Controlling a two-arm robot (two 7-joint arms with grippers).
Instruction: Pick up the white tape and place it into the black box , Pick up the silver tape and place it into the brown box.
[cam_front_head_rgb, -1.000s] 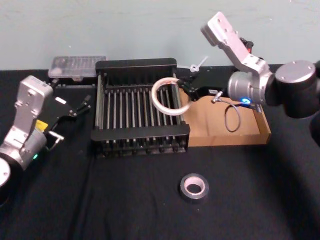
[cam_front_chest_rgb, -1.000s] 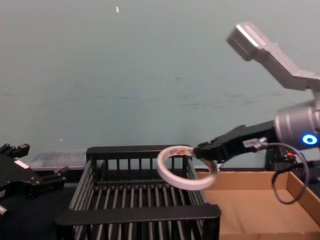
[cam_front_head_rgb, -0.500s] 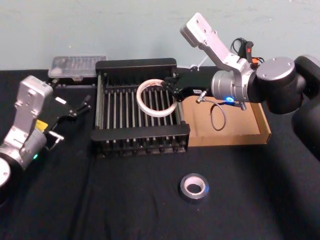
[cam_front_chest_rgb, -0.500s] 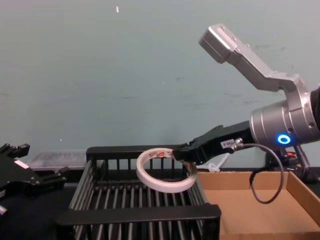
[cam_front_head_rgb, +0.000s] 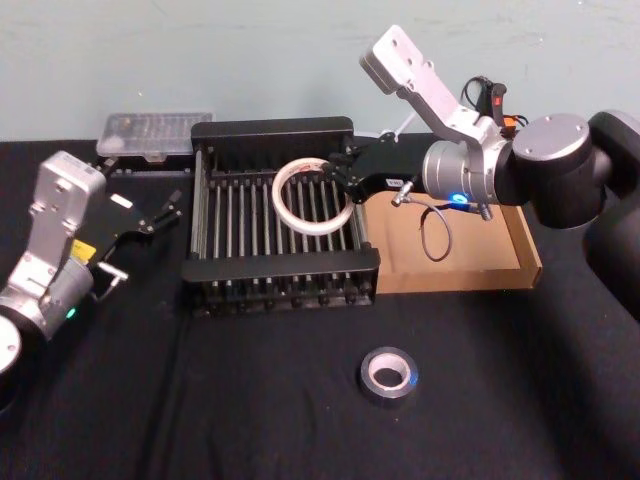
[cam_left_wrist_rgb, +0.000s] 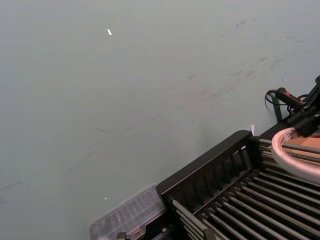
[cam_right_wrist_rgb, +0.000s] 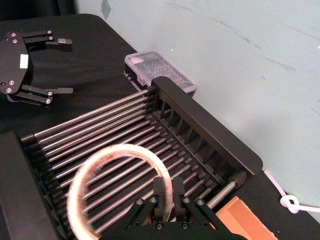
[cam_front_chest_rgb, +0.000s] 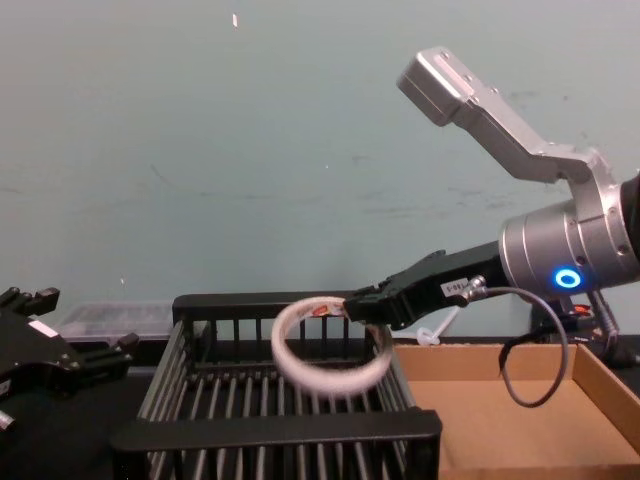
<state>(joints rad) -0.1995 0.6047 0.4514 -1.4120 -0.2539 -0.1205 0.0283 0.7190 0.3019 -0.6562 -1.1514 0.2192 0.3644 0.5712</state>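
Note:
The white tape (cam_front_head_rgb: 312, 197) hangs tilted over the right half of the black box (cam_front_head_rgb: 280, 270), above its barred bottom. My right gripper (cam_front_head_rgb: 345, 180) reaches in from the right and is shut on the ring's right edge; in the right wrist view its fingers (cam_right_wrist_rgb: 161, 192) straddle the band of the white tape (cam_right_wrist_rgb: 120, 172), which looks smeared. The silver tape (cam_front_head_rgb: 388, 375) lies flat on the black cloth in front. The brown box (cam_front_head_rgb: 470, 265) sits right of the black box, under my right arm. My left gripper (cam_front_head_rgb: 165, 212) stands open, left of the black box.
A clear plastic case (cam_front_head_rgb: 155, 130) lies behind the black box's left corner. A cable loop (cam_front_head_rgb: 435, 230) dangles from my right wrist over the brown box. A pale wall closes off the back. Black cloth lies bare around the silver tape.
My right gripper carried the white tape leftward from the black box's right rim to over its inside. In the last half second the ring tipped downward at the fingertips. The left arm stayed still.

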